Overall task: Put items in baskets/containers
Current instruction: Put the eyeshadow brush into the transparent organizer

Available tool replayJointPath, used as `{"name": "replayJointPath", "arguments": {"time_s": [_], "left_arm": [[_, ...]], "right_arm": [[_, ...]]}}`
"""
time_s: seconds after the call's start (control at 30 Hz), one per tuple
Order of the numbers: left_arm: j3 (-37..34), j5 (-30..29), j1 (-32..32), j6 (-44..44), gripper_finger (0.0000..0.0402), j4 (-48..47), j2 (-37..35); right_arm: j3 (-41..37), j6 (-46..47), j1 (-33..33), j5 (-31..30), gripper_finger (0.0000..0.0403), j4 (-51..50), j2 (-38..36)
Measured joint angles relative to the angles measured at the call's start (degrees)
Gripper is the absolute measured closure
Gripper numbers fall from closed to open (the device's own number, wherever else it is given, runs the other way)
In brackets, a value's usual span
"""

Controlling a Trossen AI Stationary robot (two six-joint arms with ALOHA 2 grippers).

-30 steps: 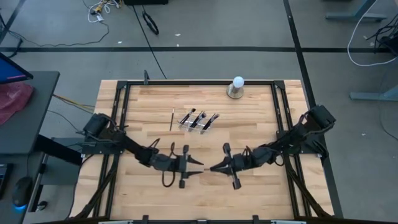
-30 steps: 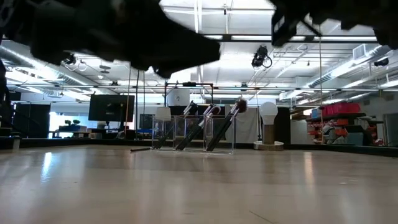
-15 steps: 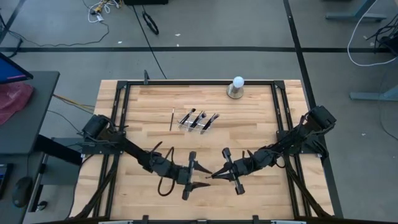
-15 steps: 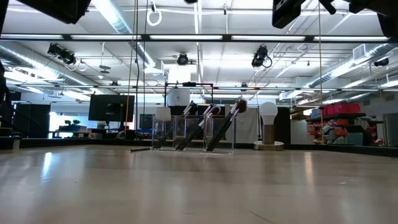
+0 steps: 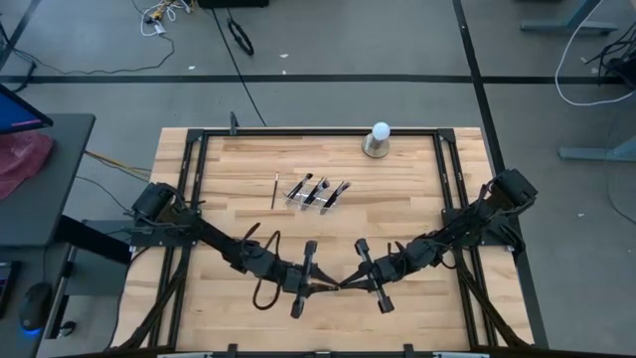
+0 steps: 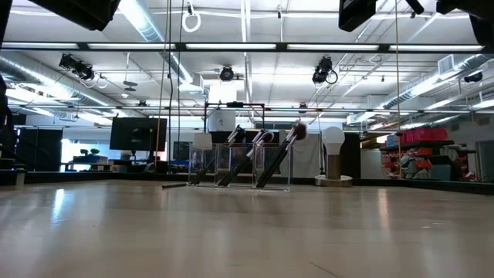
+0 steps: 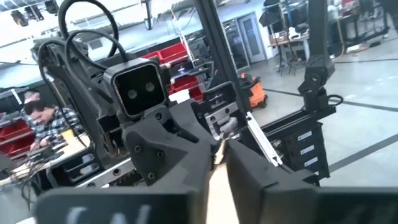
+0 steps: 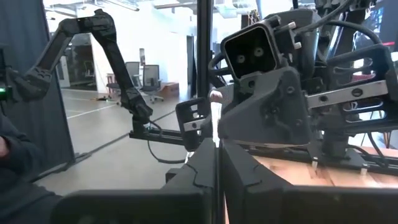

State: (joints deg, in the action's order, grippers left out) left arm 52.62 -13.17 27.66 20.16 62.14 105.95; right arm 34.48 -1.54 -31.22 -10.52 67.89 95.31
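A clear plastic holder (image 5: 318, 191) stands at the table's far middle, with several dark brushes (image 6: 262, 158) leaning slantwise in its compartments. One thin brush (image 5: 275, 191) lies loose on the table to its left. My left gripper (image 5: 328, 287) and my right gripper (image 5: 342, 284) meet tip to tip above the table's near middle. Both are shut, with a thin stick-like brush (image 8: 216, 109) between them. The brush is barely visible in the high view. My left gripper comes level from the table's left. Its fingertips (image 7: 208, 152) close on something pale and thin (image 7: 218, 157); which part of the brush this is cannot be told. My right gripper comes level from the table's right. Its two fingers (image 8: 202, 168) pinch the thin brush, whose shaft (image 8: 216, 134) sticks out past the fingertips, clear of the table.
A white ball on a grey base (image 5: 379, 140) stands at the far edge, right of the holder. A black frame (image 5: 194, 179) runs round the tabletop. A person sits in the room beyond the table (image 7: 37, 121).
Both grippers have moved toward the table's near edge, the left one also toward the right one, until their tips meet. The left gripper has turned about its own axis. The dark arm that filled the top of the low view has risen out of it.
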Motion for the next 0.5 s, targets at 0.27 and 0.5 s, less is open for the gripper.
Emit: {"name": "replayJointPath", "arguments": {"time_s": [0.27,0.5], "left_arm": [[0.0,1.5,0.2,-0.5,0.0385,0.0,0.0],[0.0,0.9,0.5,-2.3,0.0391,-1.6,0.0]], "right_arm": [[0.1,0.7,0.0,0.0,0.0393,-0.9,-0.1],[0.2,4.3,0.0,-0.2,0.0377,-4.7,-0.2]]}}
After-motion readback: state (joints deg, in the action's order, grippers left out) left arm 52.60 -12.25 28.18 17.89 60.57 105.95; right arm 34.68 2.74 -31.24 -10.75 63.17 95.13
